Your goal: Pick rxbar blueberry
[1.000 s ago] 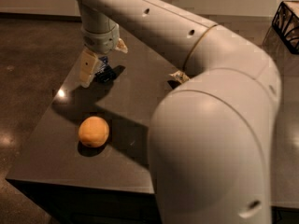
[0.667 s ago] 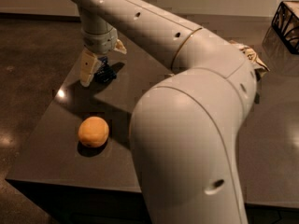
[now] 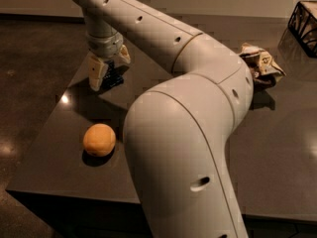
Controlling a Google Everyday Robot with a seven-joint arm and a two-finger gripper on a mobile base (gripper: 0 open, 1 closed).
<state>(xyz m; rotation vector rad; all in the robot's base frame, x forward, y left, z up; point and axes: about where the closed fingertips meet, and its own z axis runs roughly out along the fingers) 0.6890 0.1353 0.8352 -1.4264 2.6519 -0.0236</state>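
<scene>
The rxbar blueberry [image 3: 114,77] is a small dark navy wrapper lying near the far left edge of the dark table [image 3: 59,157]. My gripper [image 3: 108,75] reaches down onto it from above, at the end of the large white arm [image 3: 188,108]. The two cream fingers [image 3: 95,72] stand apart, one on each side of the bar, and the jaws look open around it. The bar is partly hidden between them and rests on the table.
A round orange fruit [image 3: 99,140] sits near the table's front left. A crumpled brown-and-cream snack bag [image 3: 260,63] lies at the back right. A black wire basket [image 3: 304,21] is at the far right corner. My arm's elbow fills the middle of the view.
The arm's elbow has swung left and lower, uncovering the snack bag at the right. The gripper has stayed over the bar, with the fingers still apart.
</scene>
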